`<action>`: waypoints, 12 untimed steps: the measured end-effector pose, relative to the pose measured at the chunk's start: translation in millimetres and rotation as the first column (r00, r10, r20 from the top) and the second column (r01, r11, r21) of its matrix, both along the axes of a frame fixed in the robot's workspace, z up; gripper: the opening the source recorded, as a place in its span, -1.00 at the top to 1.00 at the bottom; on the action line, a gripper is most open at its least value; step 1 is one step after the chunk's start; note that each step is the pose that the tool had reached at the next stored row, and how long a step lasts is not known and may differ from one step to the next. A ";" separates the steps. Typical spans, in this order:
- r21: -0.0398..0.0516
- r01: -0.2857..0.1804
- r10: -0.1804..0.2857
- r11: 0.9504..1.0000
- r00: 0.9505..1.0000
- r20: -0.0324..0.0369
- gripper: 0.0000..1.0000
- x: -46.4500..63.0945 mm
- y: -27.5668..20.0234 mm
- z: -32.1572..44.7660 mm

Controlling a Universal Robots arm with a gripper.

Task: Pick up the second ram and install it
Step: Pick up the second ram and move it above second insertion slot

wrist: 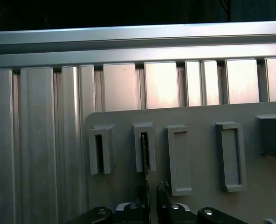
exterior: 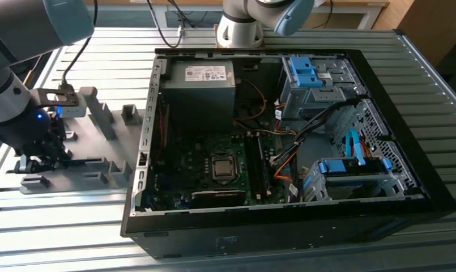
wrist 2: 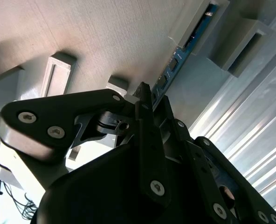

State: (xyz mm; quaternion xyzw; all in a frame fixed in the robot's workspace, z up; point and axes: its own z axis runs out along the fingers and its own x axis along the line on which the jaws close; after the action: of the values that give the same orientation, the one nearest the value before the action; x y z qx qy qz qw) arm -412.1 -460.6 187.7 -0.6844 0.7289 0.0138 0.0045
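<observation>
Closely, gripper (wrist 2: 155, 94) straddles second ram (wrist 2: 176, 63)

The blue second ram (wrist 2: 175, 64) stands on edge in grey holder blocks (wrist 2: 187, 21).

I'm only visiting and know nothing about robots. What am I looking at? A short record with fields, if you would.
Arm: gripper down at the grey holder plate, at the exterior view's left
Memory stick: second ram on edge in a holder block, the gripper right at it
Computer: open computer case beside the plate, motherboard exposed
Surface: ribbed metal table
</observation>
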 end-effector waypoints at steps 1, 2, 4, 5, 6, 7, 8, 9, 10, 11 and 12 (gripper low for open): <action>0.000 0.000 0.000 1.000 1.000 0.000 0.50 0.0 0.0 0.0; 0.000 0.000 0.000 1.000 1.000 0.000 0.50 0.0 0.0 0.0; 0.000 0.000 0.000 1.000 1.000 0.000 0.50 0.1 -0.1 0.4; 0.000 0.000 0.000 1.000 1.000 0.000 0.50 0.1 0.0 1.0; 0.000 0.000 0.000 1.000 1.000 0.000 0.50 0.1 0.0 1.5; 0.000 0.000 0.000 1.000 1.000 0.000 0.50 0.2 0.0 1.7; -0.001 0.000 0.000 1.000 1.000 0.000 0.50 0.2 0.0 1.9; -0.001 0.000 0.000 1.000 1.000 0.000 0.50 0.2 -0.1 1.9; -0.001 0.000 0.000 1.000 1.000 0.000 0.50 0.1 0.0 1.9; -0.002 0.000 0.000 1.000 1.000 0.000 0.50 0.1 0.0 2.0; -0.002 0.000 0.000 1.000 1.000 0.000 0.50 0.1 0.0 2.1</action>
State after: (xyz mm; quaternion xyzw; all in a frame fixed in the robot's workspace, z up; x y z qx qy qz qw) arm -412.0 -460.6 189.7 -0.6845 0.7289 0.0133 0.0039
